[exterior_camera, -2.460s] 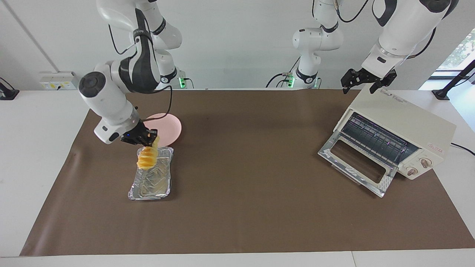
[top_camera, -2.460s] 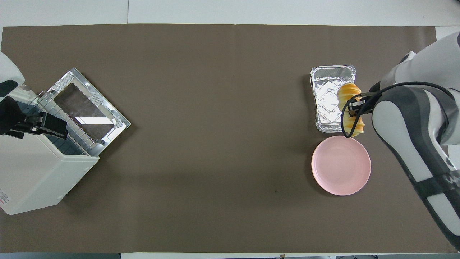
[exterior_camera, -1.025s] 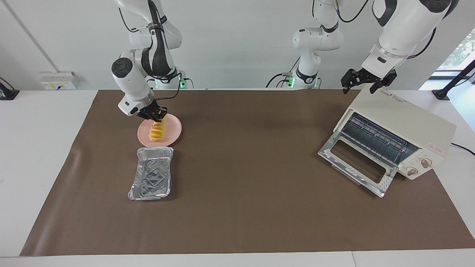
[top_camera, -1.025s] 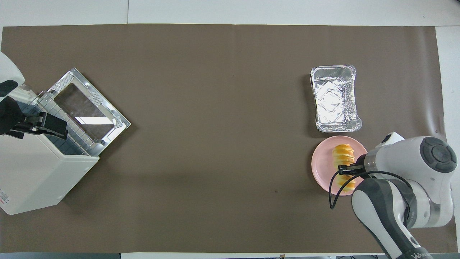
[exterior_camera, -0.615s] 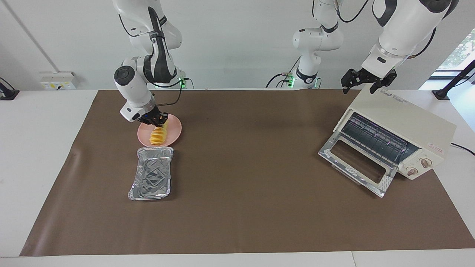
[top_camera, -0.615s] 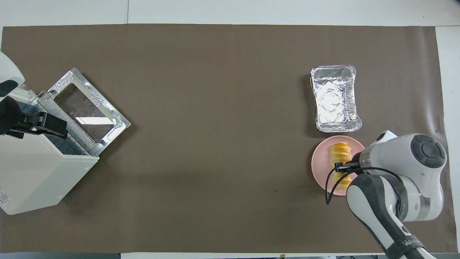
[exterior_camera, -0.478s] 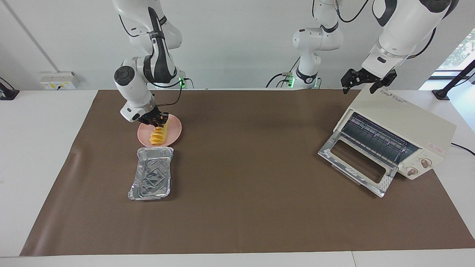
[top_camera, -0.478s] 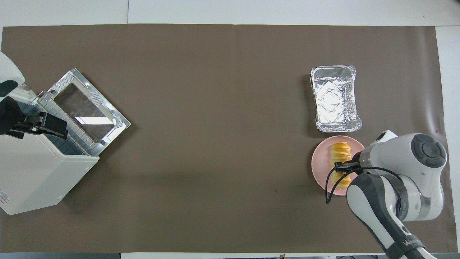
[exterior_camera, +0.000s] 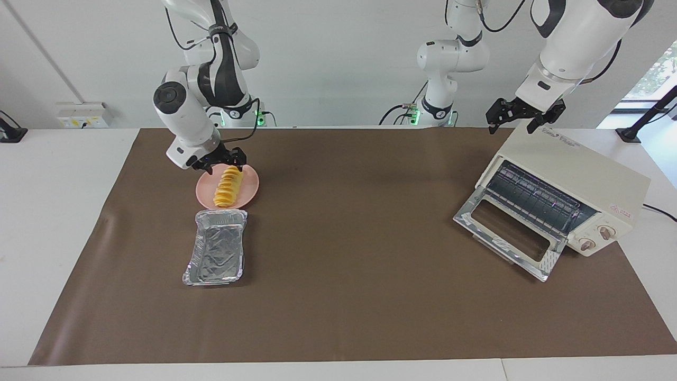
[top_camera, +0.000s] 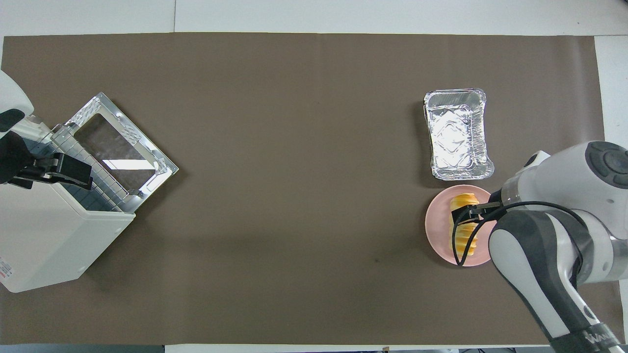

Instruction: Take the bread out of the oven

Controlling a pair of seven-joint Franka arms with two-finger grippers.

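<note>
Two fingers of your right gripper [exterior_camera: 225,157] stand spread apart in the upper left of the facing view, just above the end of the bread [exterior_camera: 227,186] that lies nearer the robots; from that view you can see the bread below and between the fingers, lying flat, with neither fingertip pressed on it. In the overhead view the same right gripper [top_camera: 467,213] sits at the right of the frame, low of centre, with its dark fingertips over the bread [top_camera: 463,230], so read the clearance from the facing view. Your bread rests lengthwise on the pink plate [exterior_camera: 249,189], running from the plate's robot-side edge toward the foil tray [exterior_camera: 216,254], which sits just beside the plate, farther from the robots, and holds nothing. Moving outward, the brown mat [exterior_camera: 349,296] covers most of the table. At the right of the facing view your oven [exterior_camera: 576,180] stands at an angle with its glass door [exterior_camera: 510,233] dropped open and the wire rack [exterior_camera: 537,200] showing inside; no bread is on it. Your left gripper [exterior_camera: 523,114] waits over the oven's top at its robot-side corner, fingers apart and gripping nothing.
</note>
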